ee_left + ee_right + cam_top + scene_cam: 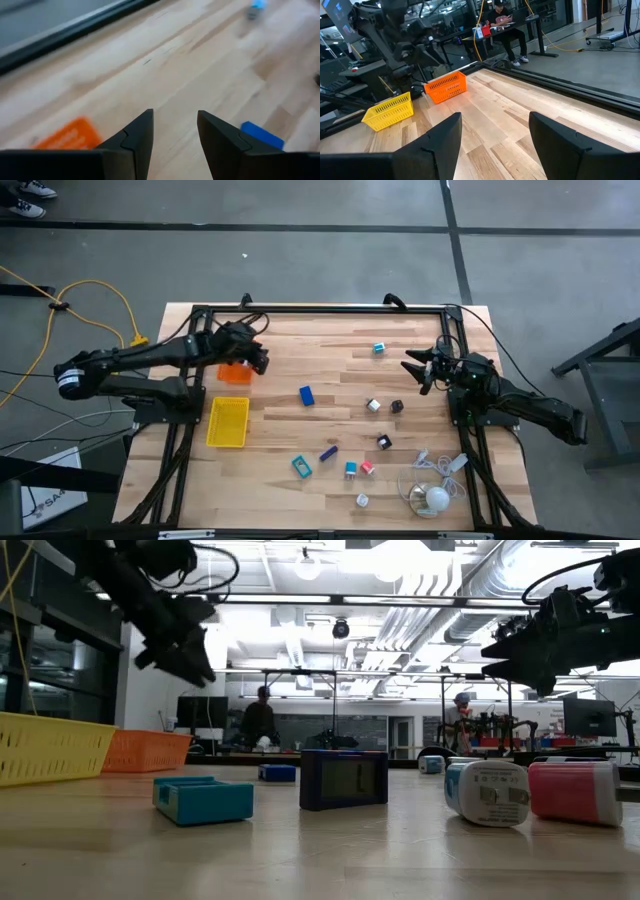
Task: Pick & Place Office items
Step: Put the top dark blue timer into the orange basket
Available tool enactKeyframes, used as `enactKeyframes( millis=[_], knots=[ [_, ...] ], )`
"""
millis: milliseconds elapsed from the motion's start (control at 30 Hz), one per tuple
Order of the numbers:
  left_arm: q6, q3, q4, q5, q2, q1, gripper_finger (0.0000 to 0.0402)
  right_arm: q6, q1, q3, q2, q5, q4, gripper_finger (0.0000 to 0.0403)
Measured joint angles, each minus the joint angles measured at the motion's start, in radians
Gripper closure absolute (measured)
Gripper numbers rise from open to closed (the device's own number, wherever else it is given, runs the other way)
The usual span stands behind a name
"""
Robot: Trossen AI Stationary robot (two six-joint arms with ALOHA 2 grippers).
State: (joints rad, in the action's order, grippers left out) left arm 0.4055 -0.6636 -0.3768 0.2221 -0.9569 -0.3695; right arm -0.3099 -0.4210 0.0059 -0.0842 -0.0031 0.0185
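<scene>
- We see the worktop filling the middle of the high view.
- The yellow tray lies left of centre, the orange tray just above it.
- The left hand hovers beside the orange tray, fingers apart, empty.
- The right hand hangs at right, open, empty.
- The office items lie scattered from centre to lower right.

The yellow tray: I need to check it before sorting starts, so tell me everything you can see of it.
The yellow tray is a shallow rectangular basket, apparently plastic, with slotted lattice walls. It sits flat and upright on the wooden table, on the left arm's side, below the orange tray in the high view. It looks empty; no fingers touch it.
</scene>
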Motion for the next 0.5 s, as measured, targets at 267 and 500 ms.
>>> enactKeyframes(
  millis=[267, 500],
  knots=[
    [-0.253, 0.0, 0.148, -0.012, -0.023, 0.077, 0.0254, 0.0, 0.0, 0.0, 0.0, 0.0, 0.0, 0.0184],
    [-0.374, -0.001, 0.218, -0.077, -0.022, 0.114, 0.0254, 0.0, 0.0, 0.0, 0.0, 0.0, 0.0, 0.0184]
  ],
)
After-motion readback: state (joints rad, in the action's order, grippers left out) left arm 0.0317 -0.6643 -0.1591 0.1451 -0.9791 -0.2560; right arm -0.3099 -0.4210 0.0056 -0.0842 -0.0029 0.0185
